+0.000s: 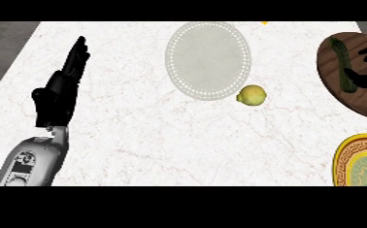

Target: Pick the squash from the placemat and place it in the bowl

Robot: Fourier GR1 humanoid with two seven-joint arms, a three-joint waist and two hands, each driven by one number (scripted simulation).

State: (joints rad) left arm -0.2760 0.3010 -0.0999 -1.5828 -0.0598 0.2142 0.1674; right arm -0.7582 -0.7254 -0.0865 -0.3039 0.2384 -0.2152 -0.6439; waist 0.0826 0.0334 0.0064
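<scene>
At three o'clock on the counter [143, 135], the squash [341, 59] lies on the brown placemat [328, 74]; the right hand [356, 75] overlaps it at the edge, and I cannot tell its grip; the bowl [351, 161] sits at four o'clock; the left hand [58, 89] rests at nine o'clock, fingers straight, pressed together.

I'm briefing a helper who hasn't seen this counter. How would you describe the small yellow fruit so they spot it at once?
Start at the big round grey placemat near the counter's top middle. Just off its lower right edge, on bare marble, sits a small round yellow-green fruit. It is the only loose round item there; the dark squash lies far right on a wooden board.
</scene>
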